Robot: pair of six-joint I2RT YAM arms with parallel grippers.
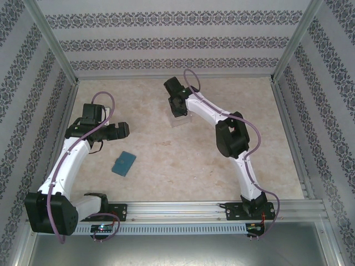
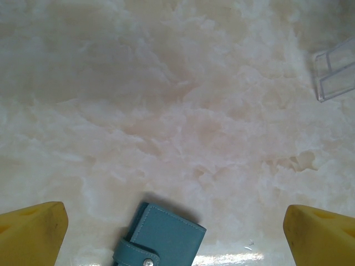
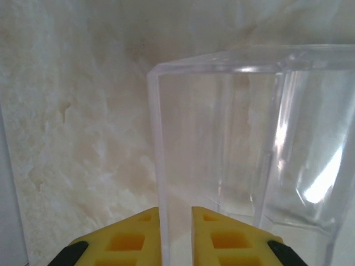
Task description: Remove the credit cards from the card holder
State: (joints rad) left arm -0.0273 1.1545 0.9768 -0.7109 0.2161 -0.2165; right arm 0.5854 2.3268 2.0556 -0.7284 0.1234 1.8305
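Card holder (image 1: 123, 163) sits snapped shut lower-left of top view near wide-open left tool (image 1: 118, 131); right tool (image 3: 175, 216) is nearly closed astride clear tray (image 3: 157, 138) wall, grip unclear, so unpinned holder could skid when unsnapped.

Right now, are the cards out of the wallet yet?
Not yet. Nothing looks done: the holder lies closed, its strap snapped. In hand: the left gripper hangs open above it, and the right gripper straddles a tray wall; whether it pinches is unclear. Left to do: unsnap, open, pull the cards out.
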